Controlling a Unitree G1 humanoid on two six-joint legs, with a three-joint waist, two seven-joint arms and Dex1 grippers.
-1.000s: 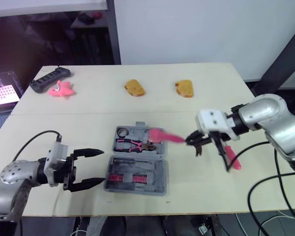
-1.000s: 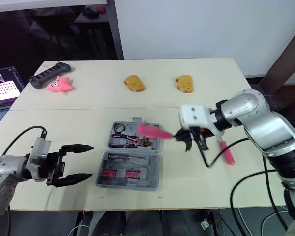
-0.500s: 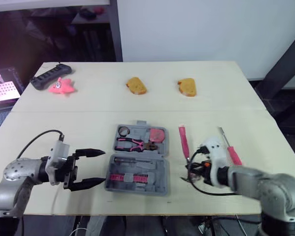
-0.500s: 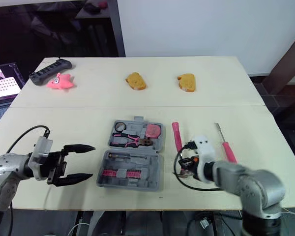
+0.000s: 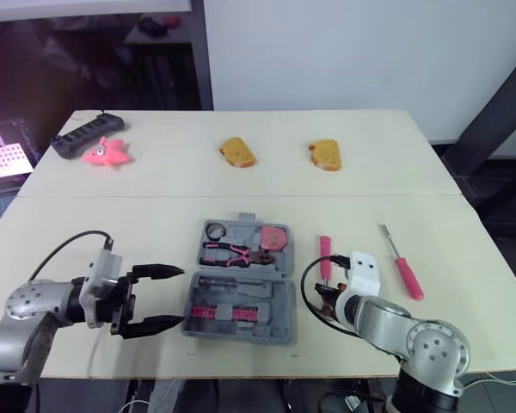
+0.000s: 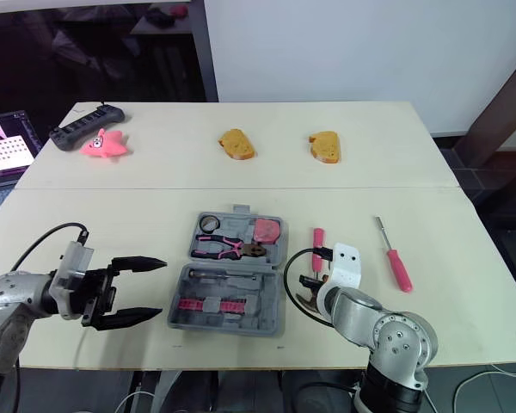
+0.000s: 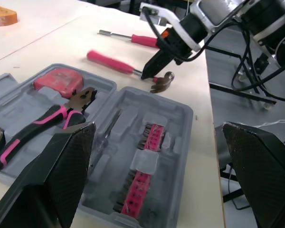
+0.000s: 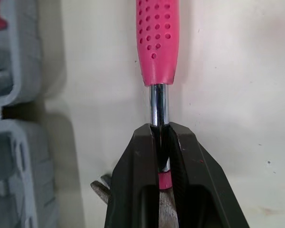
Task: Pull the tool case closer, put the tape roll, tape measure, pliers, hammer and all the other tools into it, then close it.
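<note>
Your right gripper (image 8: pixel 162 129) pinches the hammer (image 8: pixel 156 38) by its shaft beside the tool case (image 5: pixel 278 297); left gripper (image 5: pixel 179 296) gapes empty, screwdriver (image 5: pixel 404 274) near the right one.

In the right wrist view the right tool (image 8: pixel 162 131), clamped on the steel neck of the hammer (image 8: pixel 156 38), hides most of its head, the pink grip runs out of frame, and the tool case (image 8: pixel 14 52) is cut off at the edge.

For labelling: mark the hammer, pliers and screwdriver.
hammer (image 8: pixel 155 38), right wrist view, pink grip.
pliers (image 5: pixel 224 251), left eye view, handles.
screwdriver (image 5: pixel 409 278), left eye view, pink handle.
</note>
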